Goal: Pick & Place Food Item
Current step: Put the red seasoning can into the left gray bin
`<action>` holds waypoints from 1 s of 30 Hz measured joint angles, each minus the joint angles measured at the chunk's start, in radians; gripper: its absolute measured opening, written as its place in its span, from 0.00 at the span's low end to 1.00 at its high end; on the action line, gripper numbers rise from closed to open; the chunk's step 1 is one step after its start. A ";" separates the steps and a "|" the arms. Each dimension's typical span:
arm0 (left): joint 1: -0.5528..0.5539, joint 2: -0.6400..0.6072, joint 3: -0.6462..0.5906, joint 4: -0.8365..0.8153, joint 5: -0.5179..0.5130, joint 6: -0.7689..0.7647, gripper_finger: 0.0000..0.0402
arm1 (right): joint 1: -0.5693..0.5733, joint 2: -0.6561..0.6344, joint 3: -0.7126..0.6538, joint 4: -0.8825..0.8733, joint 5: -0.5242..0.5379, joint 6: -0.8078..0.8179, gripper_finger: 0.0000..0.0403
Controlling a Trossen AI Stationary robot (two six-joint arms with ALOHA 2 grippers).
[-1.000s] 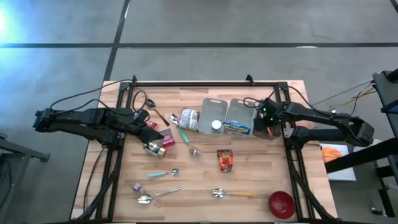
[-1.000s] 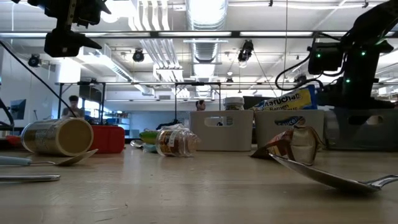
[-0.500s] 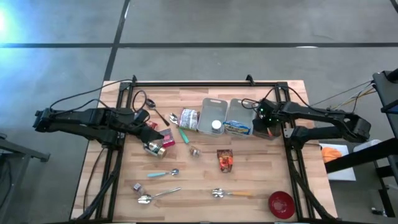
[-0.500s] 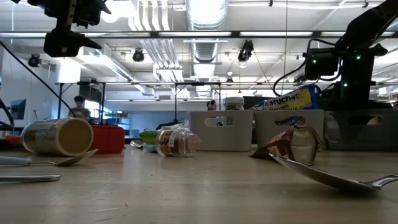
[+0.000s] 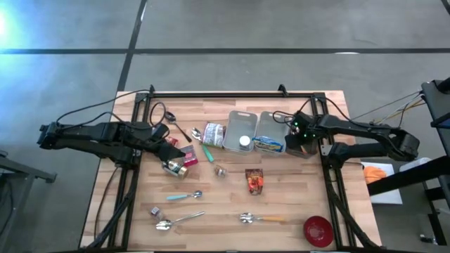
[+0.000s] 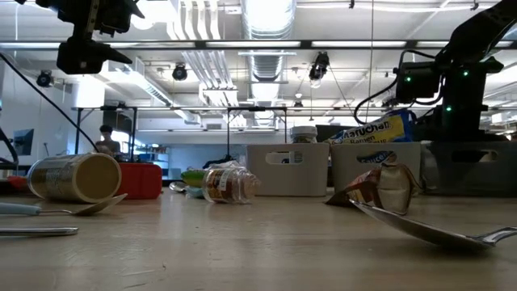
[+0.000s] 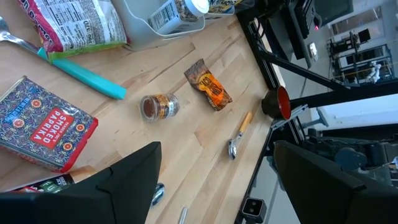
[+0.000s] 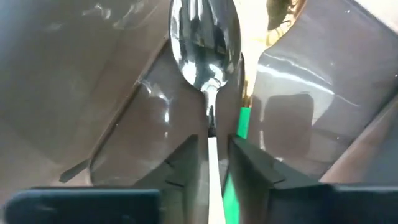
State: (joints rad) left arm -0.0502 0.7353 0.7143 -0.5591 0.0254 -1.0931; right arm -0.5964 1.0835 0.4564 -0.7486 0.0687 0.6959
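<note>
Right pincer [image 8: 211, 163] down inside the dark bin [image 8: 93, 93] at the bench's right edge, narrowly parted around a spoon [image 8: 205, 43] handle (grip uncertain). Left pincer [image 7: 211, 186] wide open, empty, above the paprika tin [image 7: 43, 127].

Bare wood lying open between snack packet [image 5: 254, 180] and teal spoon [image 5: 184, 196], bins [image 5: 242, 125] blocking the far edge, cutlery crowding the near strip

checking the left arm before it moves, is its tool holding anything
No, the left tool stands open over bare wood beside the smoked paprika tin.
</note>
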 joint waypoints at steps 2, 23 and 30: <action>0.000 0.000 0.000 0.000 0.000 0.000 0.78 | 0.000 -0.001 0.000 0.000 -0.002 0.001 0.28; 0.000 0.006 0.000 -0.012 -0.005 -0.008 0.78 | 0.008 -0.101 0.191 -0.219 0.010 -0.022 0.45; 0.038 0.078 0.001 -0.088 -0.007 -0.004 0.78 | 0.074 -0.196 0.294 -0.248 0.013 0.009 0.45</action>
State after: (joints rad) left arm -0.0126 0.8134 0.7151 -0.6469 0.0185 -1.0972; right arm -0.5224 0.8875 0.7506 -0.9966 0.0814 0.7052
